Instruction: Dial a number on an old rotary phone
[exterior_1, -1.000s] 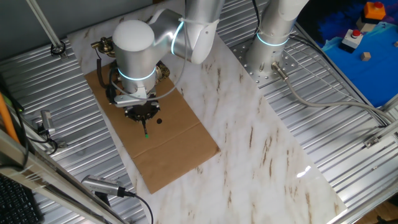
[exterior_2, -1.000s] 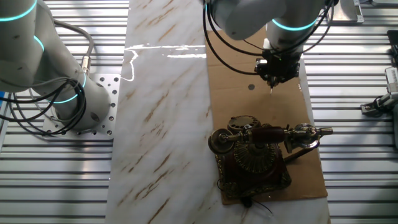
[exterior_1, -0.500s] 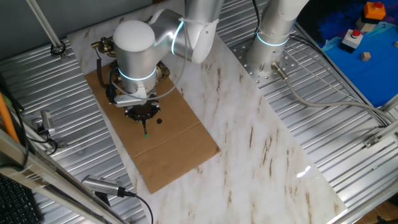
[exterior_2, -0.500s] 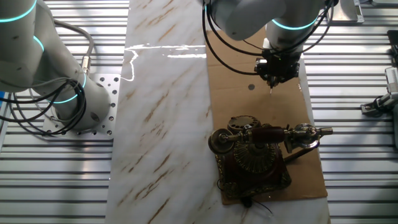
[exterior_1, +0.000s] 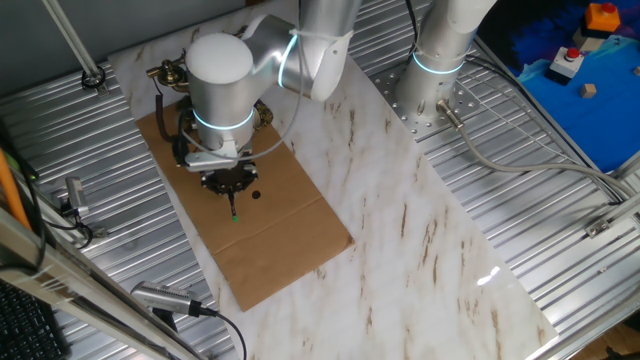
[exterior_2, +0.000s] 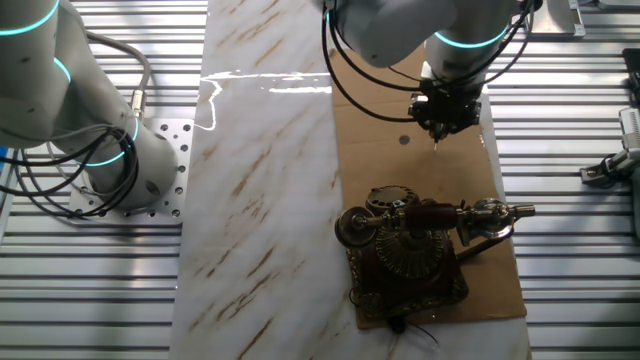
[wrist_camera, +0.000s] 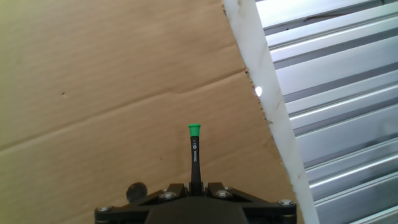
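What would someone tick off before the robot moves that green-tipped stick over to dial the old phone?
1. Thin black green-tipped stick sits in the claw: ok; it juts straight out of it, though the fingers themselves are hidden.
2. Small ornate red-brown and gold rotary phone stands upright on the brown cardboard sheet: ok.
3. Brass-ended handset rests across the cradle: ok.
4. Round gold-cream dial faces the claw and is uncovered: ok.
5. Stick tip is at the dial: not ok; it hangs over bare cardboard, apart from the phone.
6. Which finger hole the tip lines up with: not ok; it lines up with none.
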